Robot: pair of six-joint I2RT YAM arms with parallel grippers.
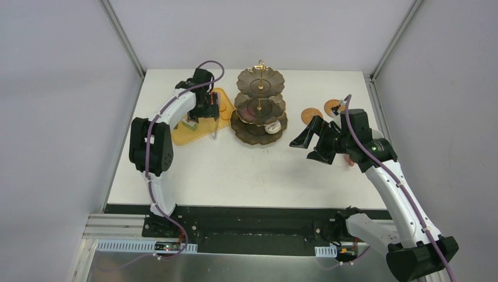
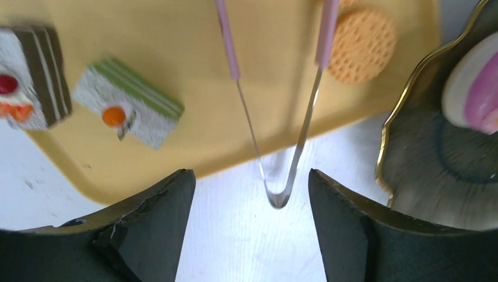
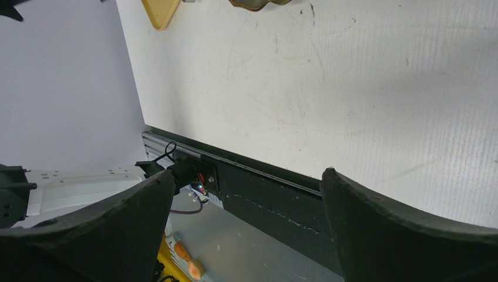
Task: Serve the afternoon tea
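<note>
The dark three-tier scalloped stand point(image 1: 260, 106) with its gold rod stands at the middle back. A pink-and-white cake point(image 1: 272, 126) lies on its bottom tier and also shows in the left wrist view point(image 2: 475, 88). The yellow tray point(image 2: 194, 147) holds a green cake point(image 2: 129, 103), a brown layered cake point(image 2: 32, 76) and an orange cookie point(image 2: 361, 44). Metal tongs point(image 2: 276, 191) lie off the tray's edge, their bend between my open left gripper's point(image 2: 251, 197) fingers, not touching them. My right gripper point(image 1: 305, 147) is open and empty above the table, right of the stand. Two woven coasters point(image 1: 311, 114) lie behind it.
A small pinkish thing point(image 1: 350, 161) peeks out behind my right arm. The right wrist view shows the bare white table point(image 3: 329, 82) and its dark front rail point(image 3: 276, 188). Grey walls close in the table on three sides.
</note>
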